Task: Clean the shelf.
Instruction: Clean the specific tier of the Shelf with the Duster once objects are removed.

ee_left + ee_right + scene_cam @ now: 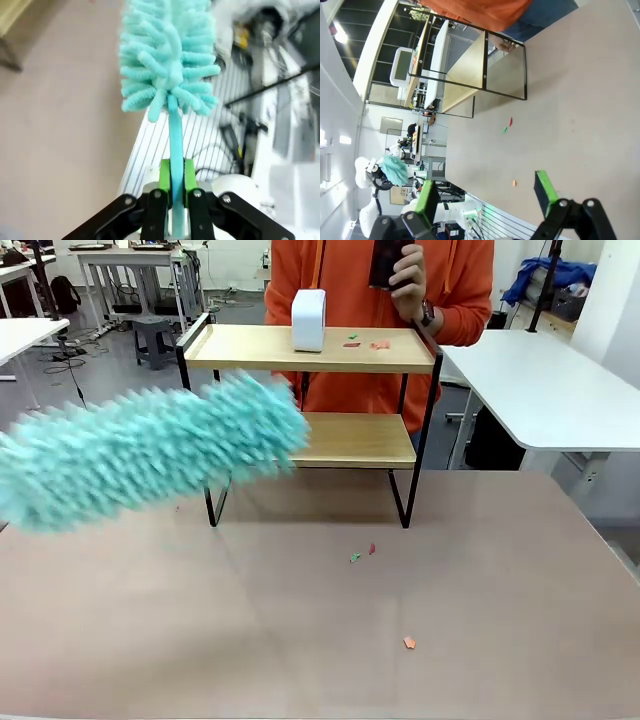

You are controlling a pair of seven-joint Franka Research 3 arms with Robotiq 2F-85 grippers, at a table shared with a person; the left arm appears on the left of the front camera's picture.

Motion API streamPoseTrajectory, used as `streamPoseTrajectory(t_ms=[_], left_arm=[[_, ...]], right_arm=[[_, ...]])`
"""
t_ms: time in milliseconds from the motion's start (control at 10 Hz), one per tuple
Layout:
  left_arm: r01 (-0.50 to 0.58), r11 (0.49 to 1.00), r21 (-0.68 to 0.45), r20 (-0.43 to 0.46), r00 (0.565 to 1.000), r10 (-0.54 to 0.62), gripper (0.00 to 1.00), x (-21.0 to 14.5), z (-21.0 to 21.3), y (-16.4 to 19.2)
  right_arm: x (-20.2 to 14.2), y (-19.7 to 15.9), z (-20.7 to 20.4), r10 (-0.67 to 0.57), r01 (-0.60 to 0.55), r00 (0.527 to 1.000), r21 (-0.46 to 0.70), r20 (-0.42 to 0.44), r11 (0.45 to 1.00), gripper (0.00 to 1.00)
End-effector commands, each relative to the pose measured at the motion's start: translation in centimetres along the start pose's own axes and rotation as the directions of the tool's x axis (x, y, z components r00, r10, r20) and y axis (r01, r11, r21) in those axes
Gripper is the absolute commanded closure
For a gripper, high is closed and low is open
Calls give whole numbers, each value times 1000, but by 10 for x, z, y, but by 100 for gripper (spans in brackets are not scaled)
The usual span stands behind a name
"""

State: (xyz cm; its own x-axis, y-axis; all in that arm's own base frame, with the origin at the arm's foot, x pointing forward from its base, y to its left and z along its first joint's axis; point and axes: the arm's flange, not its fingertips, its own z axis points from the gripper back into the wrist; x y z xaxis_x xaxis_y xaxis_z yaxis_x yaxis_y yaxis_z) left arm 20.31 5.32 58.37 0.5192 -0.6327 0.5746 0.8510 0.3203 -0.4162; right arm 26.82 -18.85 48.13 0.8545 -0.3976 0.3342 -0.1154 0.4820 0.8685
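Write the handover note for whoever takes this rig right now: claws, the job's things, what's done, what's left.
Left claw: shut on the turquoise duster handle, head in front of the shelf left side.
Right claw: open, empty, above the table.
Top board: white box, small scraps.
Done: duster gripped; loose bits lie on the table.
Left: sweep the top board's scraps.

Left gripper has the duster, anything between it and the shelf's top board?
Nothing visible between the duster, clamped in the left gripper, and the shelf. On the top board a white box stands left of the scraps, so a sweep from the left would likely meet it first.
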Motion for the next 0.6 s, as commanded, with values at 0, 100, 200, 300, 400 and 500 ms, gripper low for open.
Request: streamPoseTrajectory(t_ms=[0,100,200,300,400,500], left_arm=[[-156,983,96,299,947,121,88,-65,33,4],[-328,939,99,457,853,250,88,-90,46,13],[-506,859,72,550,739,389,88,-100,49,27],[-648,760,48,586,635,504,88,-97,45,45],[-724,689,26,593,566,573,88,-90,41,60],[-783,621,11,578,512,635,88,-78,36,80]], right_arm=[[3,1,-1,25,-26,1000,16,14,1000,0],[3,1,-1,25,-26,1000,16,14,1000,0],[3,1,-1,25,-26,1000,16,14,1000,0],[3,1,-1,25,-26,1000,16,14,1000,0],[3,1,-1,25,-26,1000,16,14,1000,0],[3,1,-1,25,-26,1000,16,14,1000,0]])
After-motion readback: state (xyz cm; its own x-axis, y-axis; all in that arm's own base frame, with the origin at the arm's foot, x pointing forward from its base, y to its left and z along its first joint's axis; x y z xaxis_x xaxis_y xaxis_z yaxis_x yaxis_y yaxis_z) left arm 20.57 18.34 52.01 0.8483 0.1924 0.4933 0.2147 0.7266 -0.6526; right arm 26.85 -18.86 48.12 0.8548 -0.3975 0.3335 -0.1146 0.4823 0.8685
